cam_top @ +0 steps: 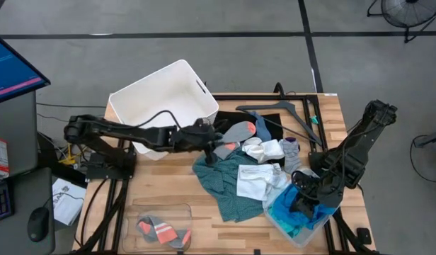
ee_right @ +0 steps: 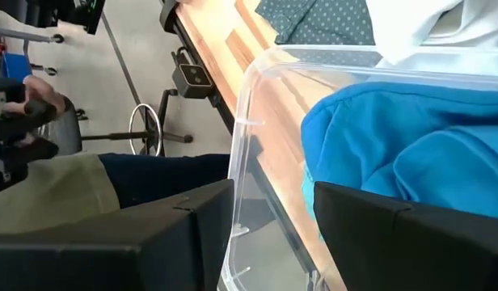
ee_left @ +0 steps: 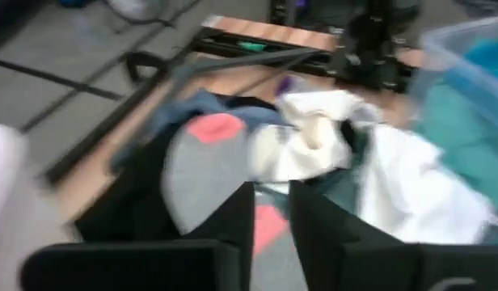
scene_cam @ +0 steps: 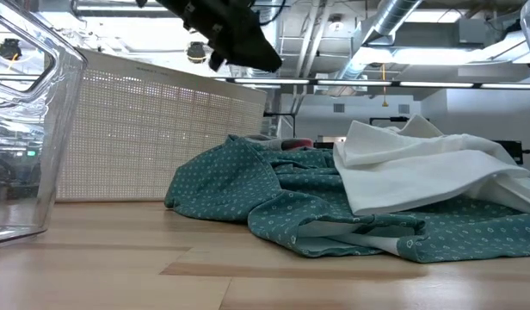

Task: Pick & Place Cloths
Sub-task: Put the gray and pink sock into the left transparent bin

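The left gripper [cam_top: 212, 151], fingers slightly apart and empty, is hung over the grey-and-orange cloth [cam_top: 241, 132] beside the white bin [cam_top: 144, 95], probably lined up for a grab. The right gripper [cam_top: 297, 203], fingers spread, is parked over the turquoise cloth [ee_right: 411, 133] in the clear tub [ee_right: 257, 97], well away from that bin.

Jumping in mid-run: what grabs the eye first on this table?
A heap of cloths at the table's middle, with a dark teal-green dotted garment under a white cloth. The left gripper hangs open above the grey-and-orange sock beside the white plastic bin. The right gripper is open over the clear tub holding bright turquoise fabric.
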{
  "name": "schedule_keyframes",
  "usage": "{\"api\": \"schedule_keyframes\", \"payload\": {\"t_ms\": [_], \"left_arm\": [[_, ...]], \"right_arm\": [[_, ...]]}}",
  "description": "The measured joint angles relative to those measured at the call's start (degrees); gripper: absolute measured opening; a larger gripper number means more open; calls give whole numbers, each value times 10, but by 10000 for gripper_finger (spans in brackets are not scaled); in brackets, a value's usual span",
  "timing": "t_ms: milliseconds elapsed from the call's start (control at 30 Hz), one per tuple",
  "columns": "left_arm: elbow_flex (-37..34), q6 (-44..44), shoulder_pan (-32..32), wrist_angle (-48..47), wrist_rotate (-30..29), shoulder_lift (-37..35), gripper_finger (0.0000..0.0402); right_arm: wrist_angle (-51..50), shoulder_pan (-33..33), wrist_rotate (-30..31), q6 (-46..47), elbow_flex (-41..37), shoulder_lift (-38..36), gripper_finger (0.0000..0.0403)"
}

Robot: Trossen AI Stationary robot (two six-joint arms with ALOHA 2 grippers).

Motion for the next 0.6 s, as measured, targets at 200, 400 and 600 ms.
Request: {"api": "schedule_keyframes", "payload": {"t_ms": [200,400,600], "left_arm": [[-1,7,-2,7,33,40,157],[-1,1,-2,7,-14,85,233],[-1,-4,-2,7,-98,116,264]], "right_arm": [[2,0,0,-2,0,0,172],[2,0,0,-1,0,0,173],[2,0,0,-1,0,0,172]]}}
